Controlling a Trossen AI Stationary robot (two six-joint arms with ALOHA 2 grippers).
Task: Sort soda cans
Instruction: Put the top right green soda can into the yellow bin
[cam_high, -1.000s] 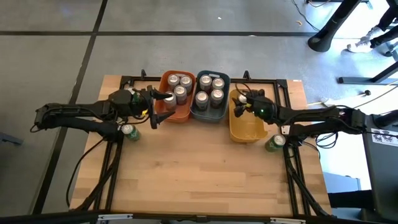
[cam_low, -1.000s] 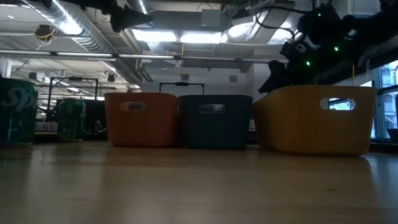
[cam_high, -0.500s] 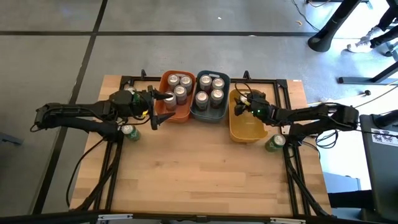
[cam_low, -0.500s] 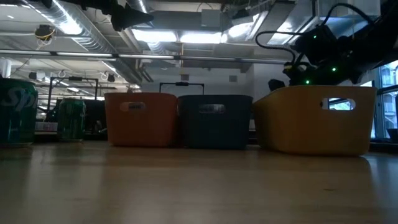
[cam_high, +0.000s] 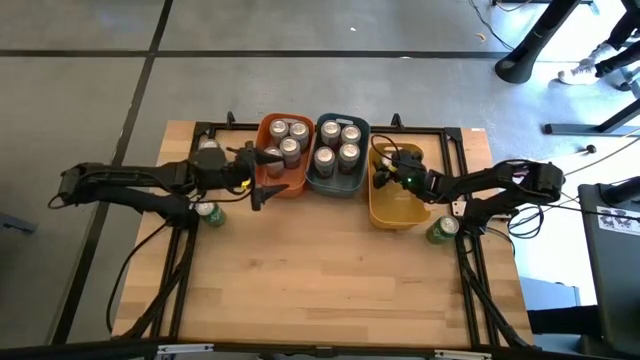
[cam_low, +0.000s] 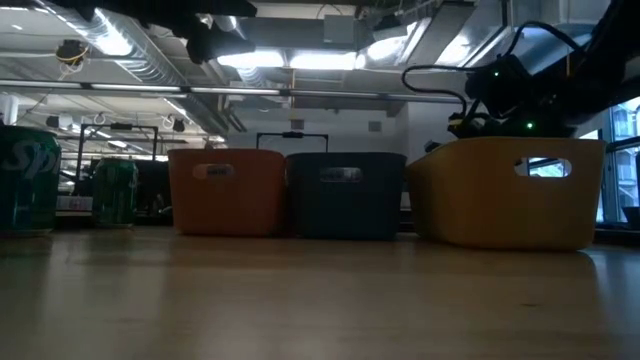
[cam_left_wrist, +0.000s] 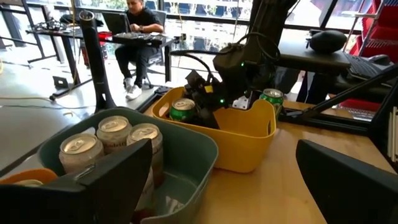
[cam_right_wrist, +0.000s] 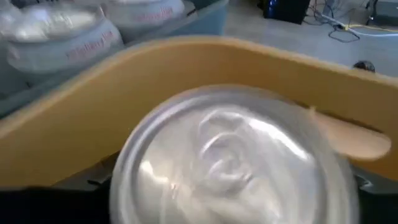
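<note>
Lowered further into the yellow bin (cam_high: 396, 208), the right claw (cam_high: 386, 172) is opening around a green soda can (cam_left_wrist: 182, 109); the left claw (cam_high: 262, 182) is held released beside the orange bin (cam_high: 292, 186).

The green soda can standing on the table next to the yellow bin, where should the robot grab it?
Grip the green soda can with the silver top around its round side wall, coming down from above. It stands upright on the wooden table, beside the yellow plastic bin, under the right arm. Its open sides are away from the bin, so the fingers probably fit best there.
</note>
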